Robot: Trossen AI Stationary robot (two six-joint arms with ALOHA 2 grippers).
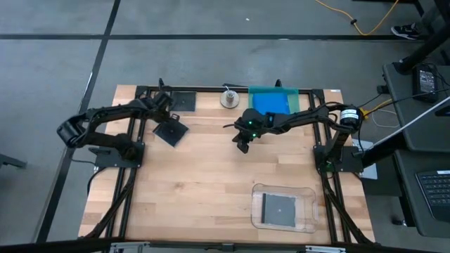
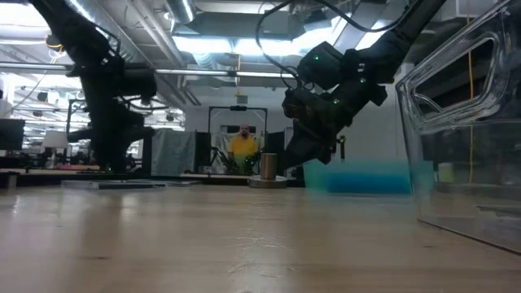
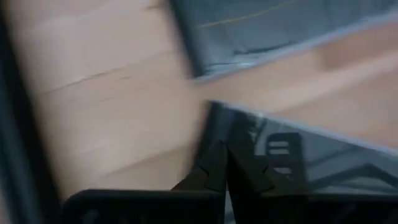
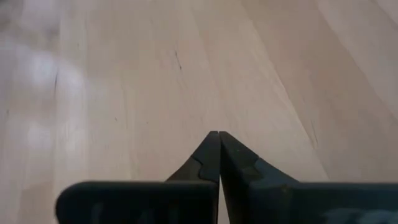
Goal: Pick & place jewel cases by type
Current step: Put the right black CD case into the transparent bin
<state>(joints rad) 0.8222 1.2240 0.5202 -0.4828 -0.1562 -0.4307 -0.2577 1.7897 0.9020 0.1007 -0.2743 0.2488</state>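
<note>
One dark squarish jewel case (image 1: 171, 131) lies turned cornerwise on the table's far left part. A second one (image 1: 184, 100) lies flat at the far edge. A third (image 1: 279, 208) lies inside the clear tray (image 1: 307, 211). Blue cases (image 1: 269, 105) lie stacked in the teal tray (image 1: 278, 90); how many, I cannot tell. My left gripper (image 1: 166, 114) is shut at the cornerwise case's (image 3: 280, 155) far edge. My right gripper (image 1: 242, 145) is shut and hangs above bare wood (image 4: 186, 74) at the table's middle. My left gripper's shut fingertips (image 3: 214, 158) stand at the edge (image 3: 214, 112) of the cornerwise dark case, coming from the far left and slanting down. The case lies on the table. I cannot tell whether the fingers touch it.
A small metal cylinder on a round base (image 1: 229, 97) stands at the far edge between the dark case and the teal tray. The clear tray sits at the near right. Bare wood (image 1: 197, 190) spreads over the near left and the middle. A person shows far off in the low view.
</note>
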